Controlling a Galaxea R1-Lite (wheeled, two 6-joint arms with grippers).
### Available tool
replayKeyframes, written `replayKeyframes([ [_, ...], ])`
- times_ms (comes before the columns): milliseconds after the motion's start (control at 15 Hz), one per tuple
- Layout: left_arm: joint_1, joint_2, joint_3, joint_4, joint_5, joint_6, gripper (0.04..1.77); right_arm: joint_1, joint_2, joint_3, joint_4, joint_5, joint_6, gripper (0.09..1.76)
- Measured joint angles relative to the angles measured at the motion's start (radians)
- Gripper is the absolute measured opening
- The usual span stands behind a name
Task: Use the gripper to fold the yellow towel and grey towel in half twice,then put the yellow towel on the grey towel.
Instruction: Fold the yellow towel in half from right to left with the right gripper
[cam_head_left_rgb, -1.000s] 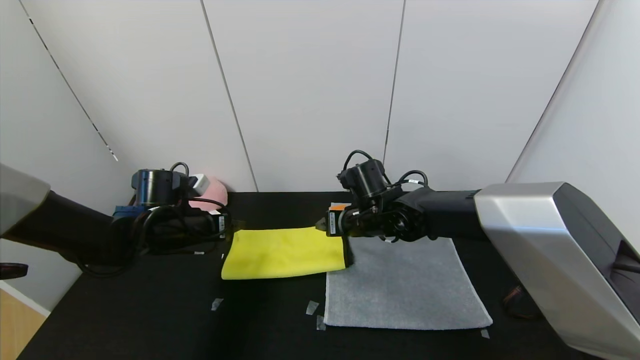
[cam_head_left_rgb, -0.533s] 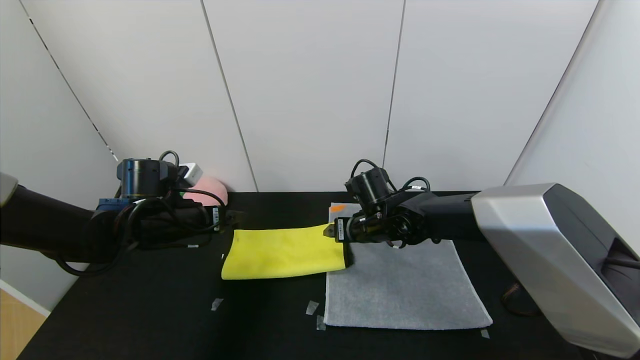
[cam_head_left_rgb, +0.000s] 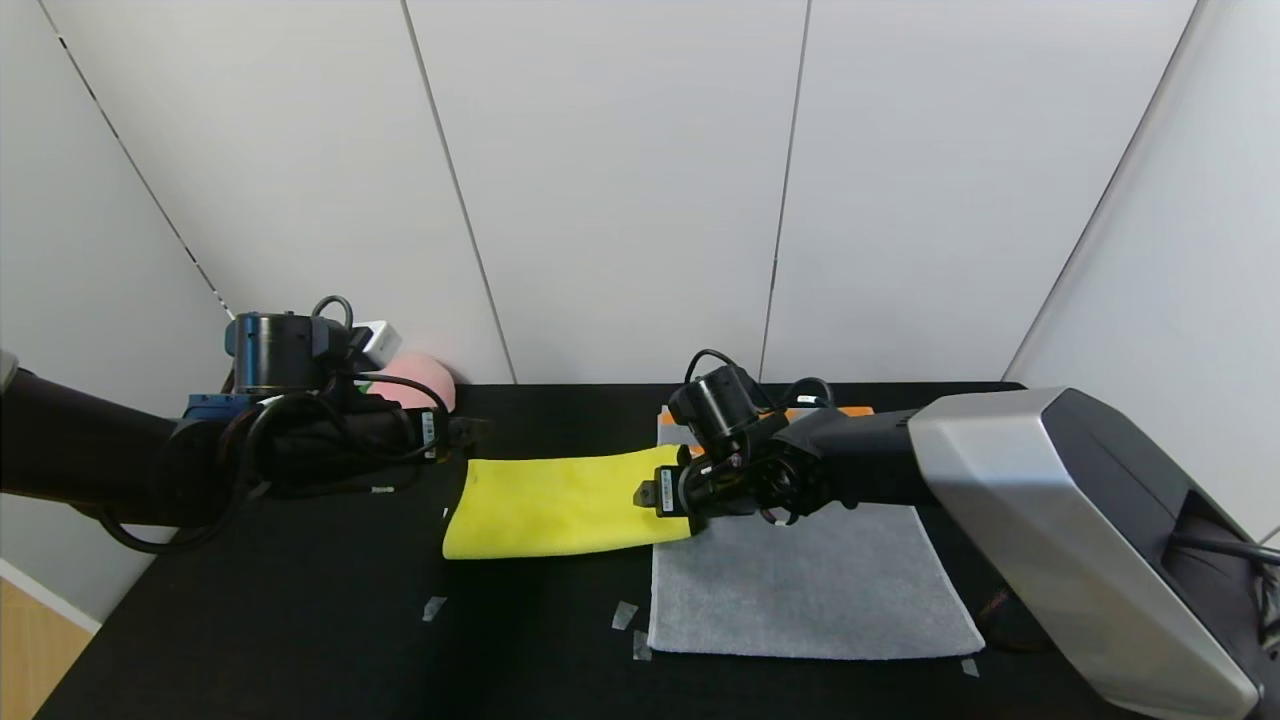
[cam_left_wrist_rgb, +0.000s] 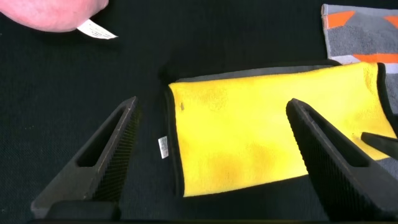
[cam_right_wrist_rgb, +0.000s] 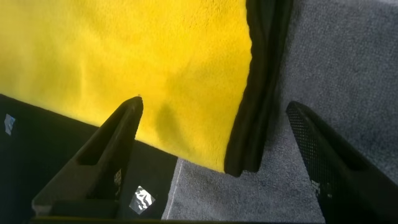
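The grey towel (cam_head_left_rgb: 810, 590) lies flat nearest us, the yellow towel (cam_head_left_rgb: 560, 505) overlaps its far-left corner folded once, and the right gripper (cam_head_left_rgb: 648, 494) and left gripper (cam_head_left_rgb: 480, 428), both wide open and empty, should pinch matching corners squarely.

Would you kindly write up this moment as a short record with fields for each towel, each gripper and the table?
yellow towel: bright yellow fluffy microfibre cloth, folded into a strip, its right end overlapping the grey towel
grey towel: large grey terry towel, flat, orange-patterned band at the far end
left gripper: open, by the yellow towel's left end, holding nothing
right gripper: open, above the yellow towel's dark-trimmed right end, holding nothing
table: black cloth-covered table, small tape marks near the towels
other: pink rounded object at the far left
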Motion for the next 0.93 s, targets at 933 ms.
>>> replayKeyframes([
  [933, -0.001, -0.003, 0.000, 0.000, 0.000, 0.002, 1.70, 0.037, 0.020, -0.008, 0.000, 0.001, 0.024, 1.70],
])
